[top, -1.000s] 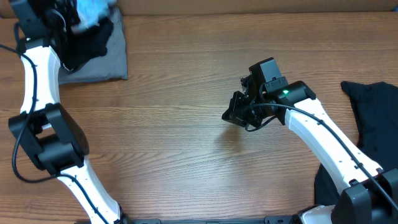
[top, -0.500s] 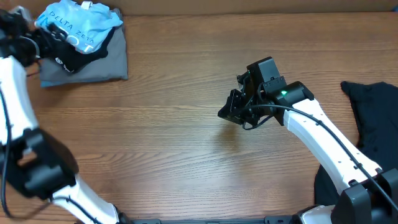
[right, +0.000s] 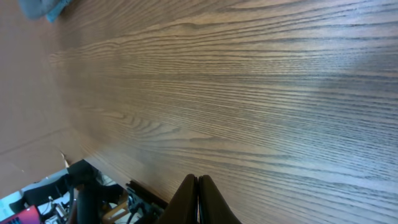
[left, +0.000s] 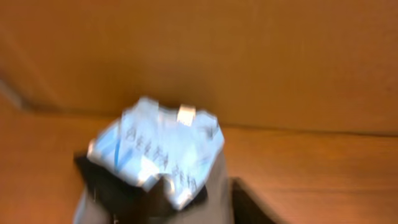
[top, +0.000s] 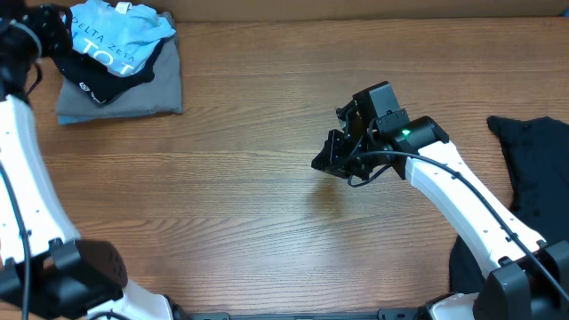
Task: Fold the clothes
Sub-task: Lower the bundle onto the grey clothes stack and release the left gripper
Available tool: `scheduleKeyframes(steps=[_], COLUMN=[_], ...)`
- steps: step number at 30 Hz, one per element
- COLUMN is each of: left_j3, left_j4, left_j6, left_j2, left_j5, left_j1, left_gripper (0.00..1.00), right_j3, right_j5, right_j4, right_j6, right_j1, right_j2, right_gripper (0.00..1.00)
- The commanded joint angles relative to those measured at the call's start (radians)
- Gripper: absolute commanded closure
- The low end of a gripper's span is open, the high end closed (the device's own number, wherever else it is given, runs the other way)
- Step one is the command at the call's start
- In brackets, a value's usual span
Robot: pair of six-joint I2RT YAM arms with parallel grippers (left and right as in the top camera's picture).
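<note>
The clothes lie in a stack at the table's far left corner. A crumpled light blue T-shirt point(top: 120, 36) with printed lettering is on top, over a black garment point(top: 105, 82) and a folded grey one point(top: 142, 100). My left gripper point(top: 49, 31) hovers just left of the stack, dark against the black cloth, and I cannot make out its jaws. The left wrist view is blurred; it shows the blue T-shirt point(left: 158, 149) on the black garment point(left: 121, 193). My right gripper point(top: 324, 163) hangs over bare wood mid-table, its fingers point(right: 188, 200) pressed together and holding nothing.
More black cloth point(top: 533, 164) lies heaped at the table's right edge beside my right arm. A brown wall point(left: 249, 56) runs behind the stack along the table's far edge. Clutter under the table's near-left edge point(right: 74, 193) shows in the right wrist view.
My left arm swung off the stack toward the left edge, and the blue T-shirt now lies uncovered on top. My right gripper barely moved.
</note>
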Motion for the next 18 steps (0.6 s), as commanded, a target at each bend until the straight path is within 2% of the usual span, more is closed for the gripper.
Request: scheduleKeyframes(steps=[1, 2, 3, 4, 6, 8, 10, 12, 14, 15, 18], left_j3=[-0.002, -0.002, -0.002, -0.002, -0.002, -0.002, -0.002, -0.002, -0.002, -0.003, -0.002], left_j4=[0.102, 0.139, 0.215, 0.273, 0.35, 0.411, 0.406, 0.34, 0.281, 0.248, 0.215], left_j6=[0.083, 0.082, 0.063, 0.027, -0.027, -0.075, -0.11, -0.161, -0.197, -0.202, -0.201], left_j2=[0.112, 0.146, 0.213, 0.258, 0.324, 0.4, 0.452, 0.512, 0.546, 0.555, 0.538], left_j5=[0.006, -0.008, -0.047, -0.071, -0.096, -0.121, -0.18, -0.277, -0.332, -0.33, -0.282], left_j1=[-0.037, -0.042, -0.048, -0.05, -0.05, -0.05, -0.047, -0.04, -0.029, -0.015, 0.012], left_gripper=[0.96, 0.96, 0.86, 0.8, 0.74, 0.74, 0.77, 0.77, 0.81, 0.85, 0.84], right_j3=[0.008, 0.008, 0.008, 0.008, 0.008, 0.008, 0.008, 0.008, 0.008, 0.008, 0.008], right_j5=[0.002, 0.001, 0.001, 0.001, 0.002, 0.001, 0.001, 0.002, 0.002, 0.003, 0.023], right_j4=[-0.012, -0.016, -0.024, -0.029, -0.04, -0.052, -0.066, -0.091, -0.099, -0.095, -0.095], right_j6=[-0.028, -0.028, -0.028, -0.028, -0.031, -0.031, -0.031, -0.031, -0.031, -0.036, -0.039], right_j1=[0.004, 0.004, 0.004, 0.004, 0.004, 0.004, 0.004, 0.004, 0.004, 0.004, 0.004], right_j2=[-0.022, -0.022, -0.022, -0.022, -0.022, -0.022, -0.022, -0.022, -0.022, -0.022, -0.022], right_gripper=[0.94, 0.94, 0.94, 0.94, 0.94, 0.94, 0.94, 0.94, 0.94, 0.94, 0.94])
